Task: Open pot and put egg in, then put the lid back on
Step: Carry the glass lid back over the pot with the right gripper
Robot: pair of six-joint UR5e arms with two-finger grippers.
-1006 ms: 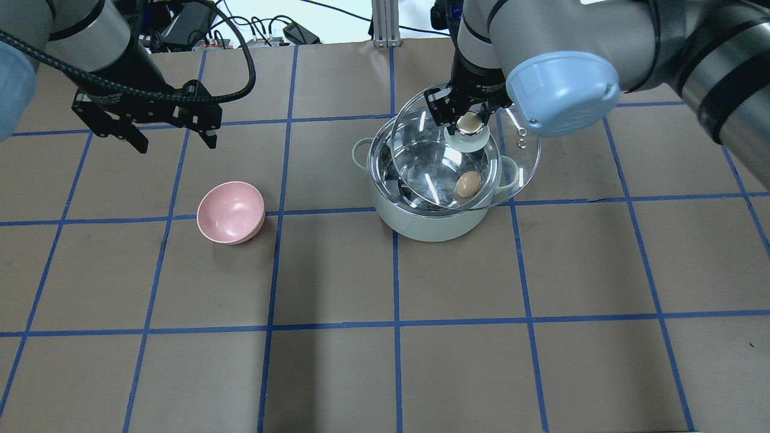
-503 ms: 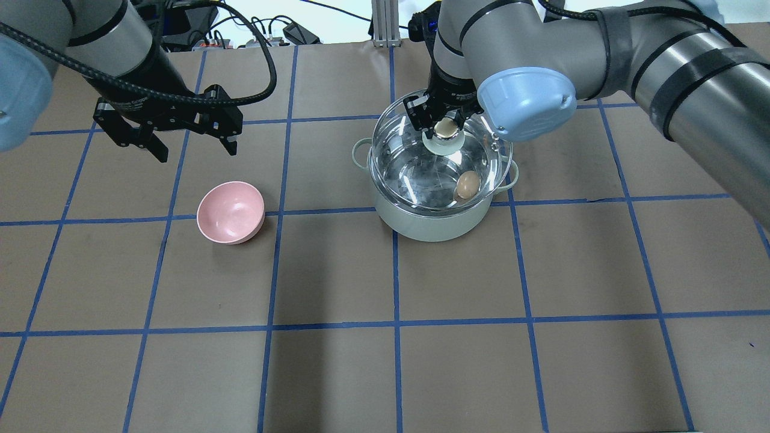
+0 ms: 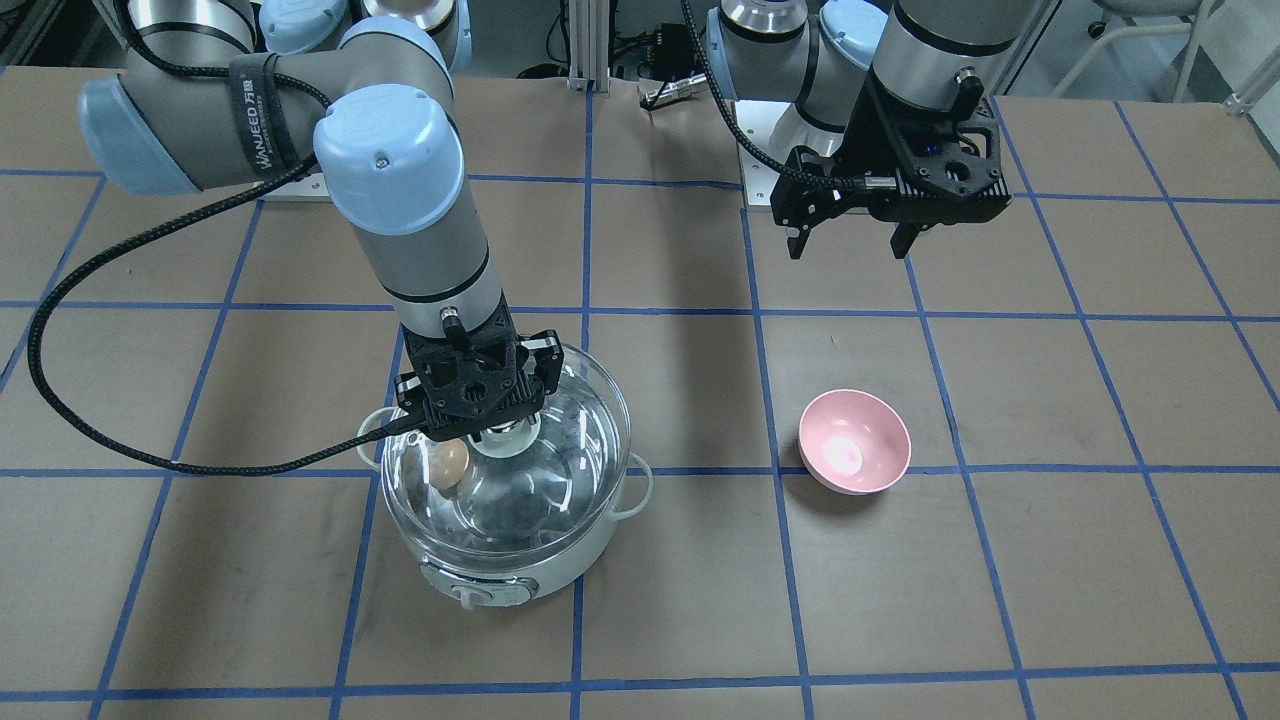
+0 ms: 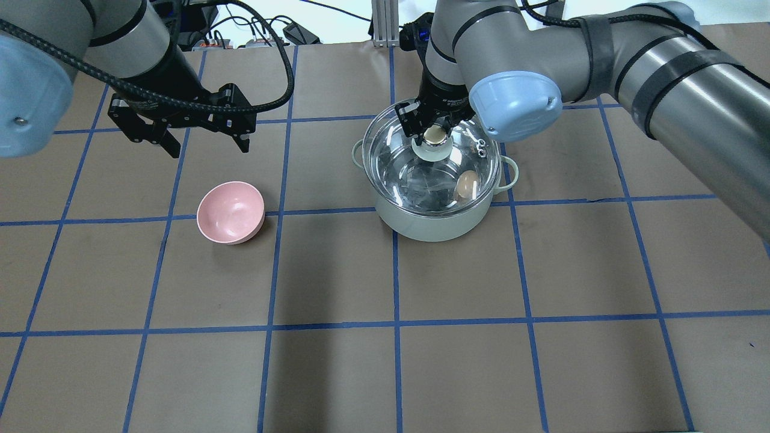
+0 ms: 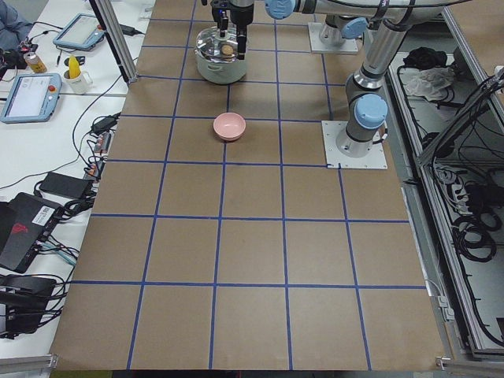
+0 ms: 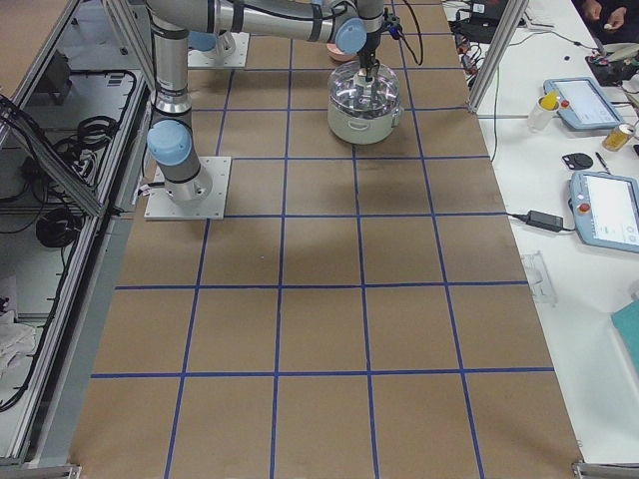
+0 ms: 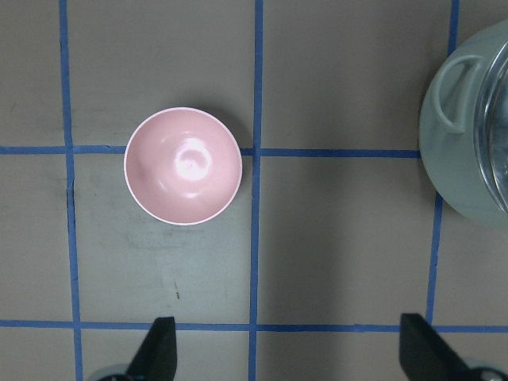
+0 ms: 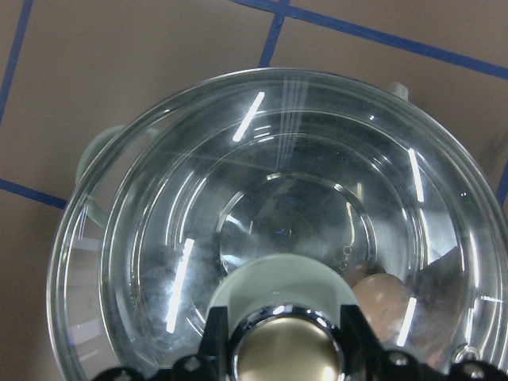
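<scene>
The pot stands right of the table's middle, with the egg inside on its steel floor, also seen in the front view. My right gripper is shut on the cream knob of the glass lid and holds the lid level over the pot's mouth, almost centred. I cannot tell whether the rim touches the pot. The egg shows through the glass in the right wrist view. My left gripper is open and empty, hovering beyond the pink bowl.
The empty pink bowl sits left of the pot and shows below the left gripper in the left wrist view. Cables and a metal post lie at the table's far edge.
My right gripper has carried the lid left and down, from hanging off the pot's right side to sitting over its mouth. My left arm has drifted right.
</scene>
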